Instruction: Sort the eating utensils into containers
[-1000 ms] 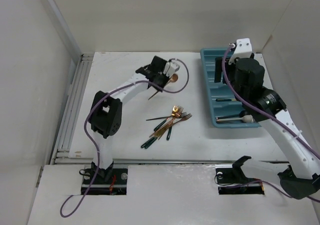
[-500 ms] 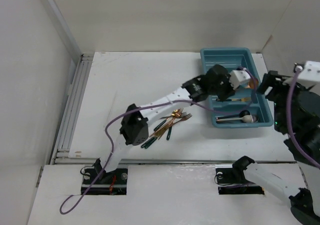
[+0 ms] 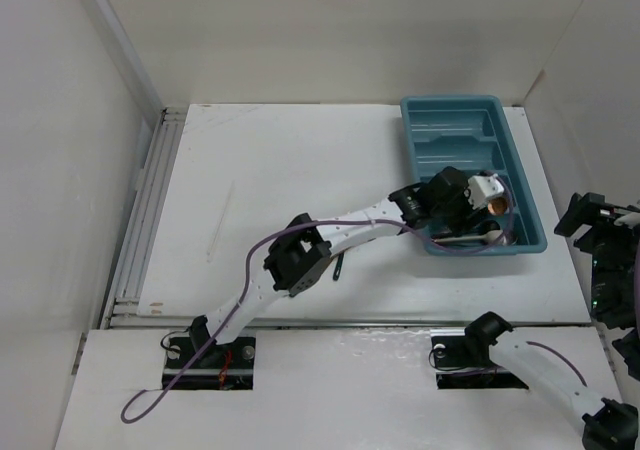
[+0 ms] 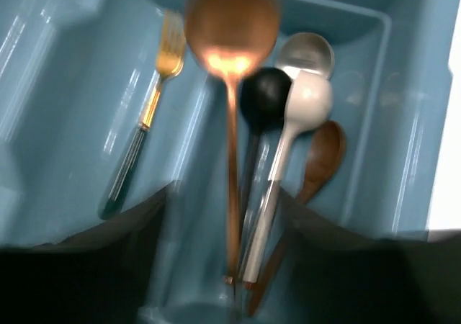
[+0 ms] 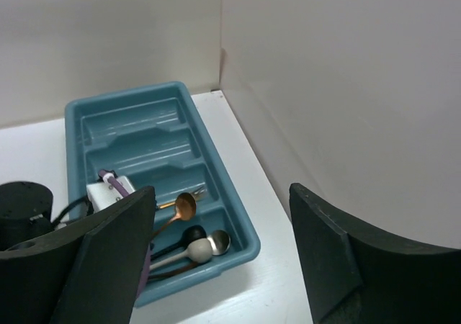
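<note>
Spoon (image 4: 232, 29) is seen loose between the parted jaws of left gripper (image 4: 227, 194), seemingly released into tray (image 3: 450, 100); right gripper (image 5: 222, 191) is spread wide, empty.

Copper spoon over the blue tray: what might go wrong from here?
The copper spoon looks blurred between the spread fingers of the left pincer, so it may land crooked across the spoons beside it. The pincer is still above the tray, so the falling spoon could knock the fork in the next slot.
</note>
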